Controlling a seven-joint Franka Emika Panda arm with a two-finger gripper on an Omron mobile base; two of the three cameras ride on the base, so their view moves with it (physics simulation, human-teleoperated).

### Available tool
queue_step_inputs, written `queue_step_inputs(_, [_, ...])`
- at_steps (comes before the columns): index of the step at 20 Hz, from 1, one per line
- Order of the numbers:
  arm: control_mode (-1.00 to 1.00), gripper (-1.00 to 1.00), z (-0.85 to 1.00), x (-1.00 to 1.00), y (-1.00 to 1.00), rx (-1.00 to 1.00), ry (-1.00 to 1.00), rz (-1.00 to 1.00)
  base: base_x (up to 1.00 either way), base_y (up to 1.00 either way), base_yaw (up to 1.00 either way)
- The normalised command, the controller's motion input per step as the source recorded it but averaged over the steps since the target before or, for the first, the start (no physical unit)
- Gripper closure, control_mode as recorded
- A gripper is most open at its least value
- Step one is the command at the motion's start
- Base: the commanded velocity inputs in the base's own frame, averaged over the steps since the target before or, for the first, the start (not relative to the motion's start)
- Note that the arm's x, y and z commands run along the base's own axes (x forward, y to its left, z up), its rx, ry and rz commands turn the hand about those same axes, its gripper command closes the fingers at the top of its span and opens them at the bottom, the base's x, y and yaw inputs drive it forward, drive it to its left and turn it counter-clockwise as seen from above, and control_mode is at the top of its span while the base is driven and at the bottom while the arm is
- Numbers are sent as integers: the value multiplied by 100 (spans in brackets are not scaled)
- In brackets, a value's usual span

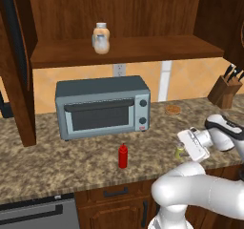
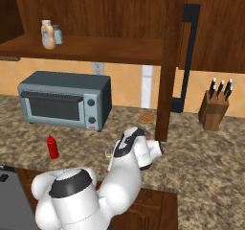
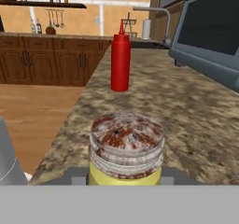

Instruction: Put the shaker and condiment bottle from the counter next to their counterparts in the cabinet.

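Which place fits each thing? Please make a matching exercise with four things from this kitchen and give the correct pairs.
Things:
1. shaker
2. condiment bottle
3. peach bottle
4. knife block

Places:
A. standing free on the counter, in front of the toaster oven
B. on the cabinet shelf
D. between the gripper jaws
C. on the counter at the far right

Pairs: 1-D, 2-A, 3-B, 4-C

The robot arm [image 1: 200,192] is white, smooth and round, like fat tubes joined end to end. Dark grey bands sit at its joints; one big dark cap shows at the lower left of the right base view. Its tool [image 1: 183,149] is a white blocky hand.
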Motion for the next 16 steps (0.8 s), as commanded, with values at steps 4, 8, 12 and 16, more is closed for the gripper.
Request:
queue_step_inputs(4, [-100,100,53,0,13,0,0,-6,0,0,0])
queue_step_inputs(8, [-100,100,76,5,50,0,0,-16,0,0,0])
queue_step_inputs(12, [-100,100,65,0,67,-2,0,-17,0,0,0])
queue_step_inputs(16, [-100,100,83,0,51,-1,0,-16,0,0,0])
